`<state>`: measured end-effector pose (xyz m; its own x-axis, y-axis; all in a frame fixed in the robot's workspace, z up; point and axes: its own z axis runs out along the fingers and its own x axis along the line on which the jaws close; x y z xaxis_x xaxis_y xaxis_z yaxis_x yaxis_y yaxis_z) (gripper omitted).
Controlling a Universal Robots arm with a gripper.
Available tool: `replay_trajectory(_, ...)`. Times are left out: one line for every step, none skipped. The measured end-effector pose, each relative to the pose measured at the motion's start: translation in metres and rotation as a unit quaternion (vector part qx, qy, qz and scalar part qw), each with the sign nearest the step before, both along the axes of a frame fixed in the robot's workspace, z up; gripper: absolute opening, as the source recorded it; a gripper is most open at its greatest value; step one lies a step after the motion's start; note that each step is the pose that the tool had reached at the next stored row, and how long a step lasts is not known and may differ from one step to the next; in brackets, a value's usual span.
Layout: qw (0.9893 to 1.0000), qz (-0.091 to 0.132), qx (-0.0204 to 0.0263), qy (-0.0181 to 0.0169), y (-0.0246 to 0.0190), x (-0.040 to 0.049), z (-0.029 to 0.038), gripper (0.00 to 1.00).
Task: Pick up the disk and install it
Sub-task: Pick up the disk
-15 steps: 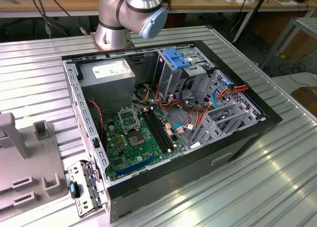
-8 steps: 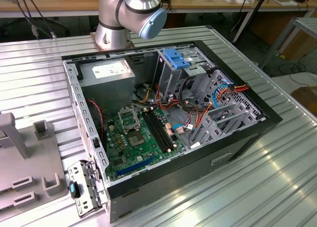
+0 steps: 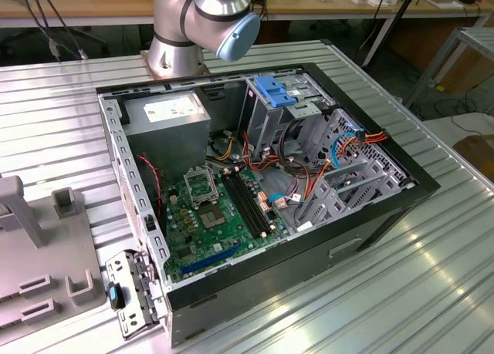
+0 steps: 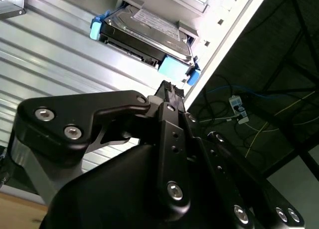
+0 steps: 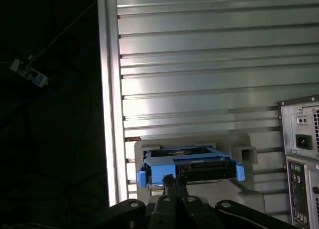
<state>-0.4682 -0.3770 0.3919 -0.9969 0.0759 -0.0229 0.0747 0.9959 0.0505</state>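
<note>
Blue-framed disk [image 5: 192, 166] stands on edge in a grey holder [image 5: 239, 149] on the ribbed metal bench [image 5: 199, 64], close to the bench edge. Not in the computer, so not installed. Second wrist view has the disk [image 4: 144, 32] label face showing, blue tabs at both ends.

Claw [image 5: 169, 180] tip is just beside the near blue edge of the carrier in both wrist views [image 4: 169, 89]. Touching or not: can't tell. Open or closed: closed. Nothing visibly gripped.

Rear panel of the computer case [image 5: 301, 159] stands near the holder in the first wrist view.

Exterior view: case [image 3: 347, 238] lies on its side mid-bench, side cover off, motherboard [image 3: 208, 207] exposed. Inside it, the metal drive cage [image 3: 266, 126] with its blue latch [image 3: 274, 92] is at 1 o'clock and the power supply [image 3: 166, 115] at 11 o'clock. Arm base [image 3: 201, 22] is at 12 o'clock behind the case. Grey slotted fixture [image 3: 38, 254] is at 8 o'clock of the case.
</note>
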Motion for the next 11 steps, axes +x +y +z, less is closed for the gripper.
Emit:
replay_trajectory(1.0,0.0,0.0,0.0,0.0,0.0,0.0,0.11)
replay_trajectory(1.0,0.006,0.0,0.0001,0.0,-0.0001,0.0001,0.11)
replay_trajectory(0.9998,0.018,0.0,0.0,0.0001,-0.0001,0.0,0.11)
replay_trajectory(0.9993,0.037,0.0,0.0,0.0,0.0,0.0,0.11)
replay_trajectory(0.9988,0.05,0.0,0.0,0.0,0.0,0.0,0.11)
replay_trajectory(0.9981,0.062,0.0,0.0,0.0,-0.0001,0.0,0.11)
replay_trajectory(0.9972,0.075,0.0,0.0,0.0,0.0,0.0,0.11)
replay_trajectory(0.9964,0.085,0.0,0.0,0.0,0.0,0.0,0.11)
replay_trajectory(0.9945,0.104,0.0,0.0,0.0,0.0,0.0,0.11)
replay_trajectory(0.9929,0.119,0.0,0.0,0.0,0.0,0.0,0.11)
replay_trajectory(0.9918,0.127,0.0,0.0,0.0,0.0,0.0,0.11)
